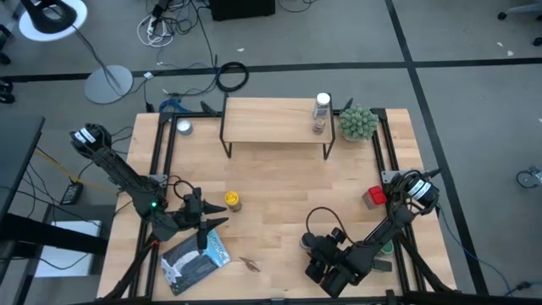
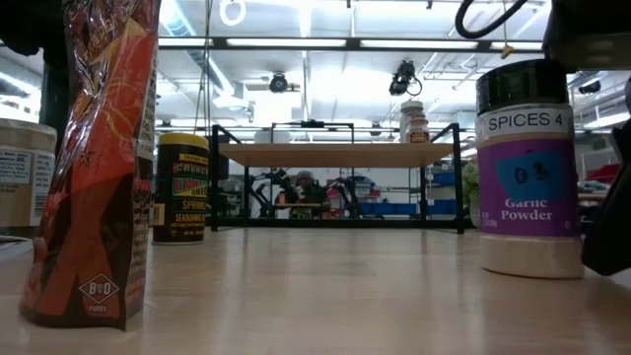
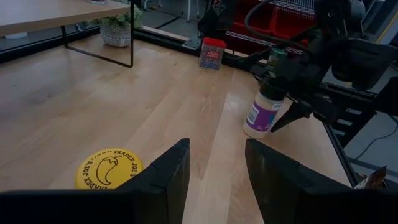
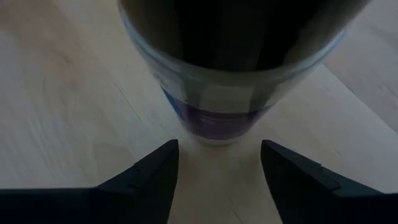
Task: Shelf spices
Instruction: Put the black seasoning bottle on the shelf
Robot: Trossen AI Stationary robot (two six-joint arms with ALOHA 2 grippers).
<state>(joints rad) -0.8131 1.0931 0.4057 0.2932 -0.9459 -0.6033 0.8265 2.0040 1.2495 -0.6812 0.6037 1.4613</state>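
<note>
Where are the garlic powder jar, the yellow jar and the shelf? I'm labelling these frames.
garlic powder jar [image 2: 525, 187]: low view, purple label.
yellow jar [image 1: 233, 200]: high view, lid.
shelf [image 1: 271, 119]: high view, wooden board.

L end effector [image 1: 203, 222] open, low — R end effector [image 1: 318, 246] open, front-right.

Garlic powder jar [image 4: 233, 74] cut off by the right wrist view's edge, lid unseen, red snack bag [image 2: 94, 158] cropped in the low view, shelf bottle's [image 1: 321, 112] label too small to read, right pincer [image 1: 320, 246] tips hidden overhead
</note>
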